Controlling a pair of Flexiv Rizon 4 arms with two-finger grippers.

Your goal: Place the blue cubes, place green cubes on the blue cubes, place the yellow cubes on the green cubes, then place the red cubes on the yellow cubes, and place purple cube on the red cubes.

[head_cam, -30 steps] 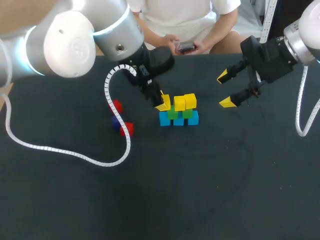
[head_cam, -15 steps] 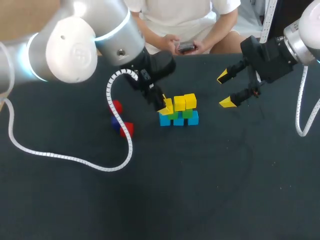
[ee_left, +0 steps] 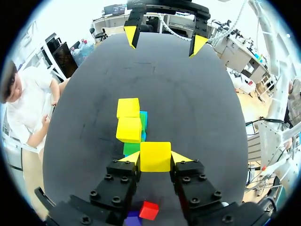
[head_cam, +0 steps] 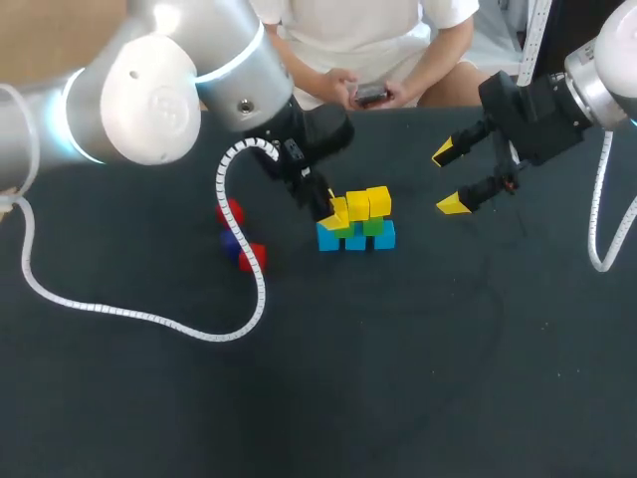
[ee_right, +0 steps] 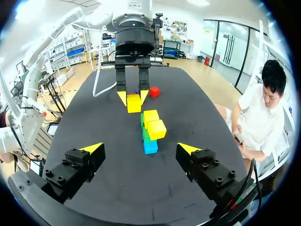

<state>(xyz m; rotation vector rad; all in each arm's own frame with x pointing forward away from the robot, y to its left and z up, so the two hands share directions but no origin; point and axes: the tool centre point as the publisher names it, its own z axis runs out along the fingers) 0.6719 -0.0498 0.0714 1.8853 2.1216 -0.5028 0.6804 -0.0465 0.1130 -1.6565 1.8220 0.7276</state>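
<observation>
A row of blue cubes (head_cam: 355, 240) carries green cubes (head_cam: 345, 228), and two yellow cubes (head_cam: 368, 203) sit on the right part. My left gripper (head_cam: 331, 212) is shut on a third yellow cube (ee_left: 155, 156), held just above the stack's left end, over the green cube (ee_left: 131, 148). Two red cubes (head_cam: 231, 212) (head_cam: 252, 257) and a purple cube (head_cam: 231, 242) lie to the left on the table. My right gripper (head_cam: 450, 179) hangs open and holds nothing, off to the right of the stack (ee_right: 150, 132).
The left arm's white cable (head_cam: 129, 311) loops across the black table (head_cam: 398, 378) beside the loose red cubes. A person sits at the far edge, hands off the table.
My left gripper has shifted slightly right with the yellow cube, closer over the stack's left end. The right arm has stayed still.
</observation>
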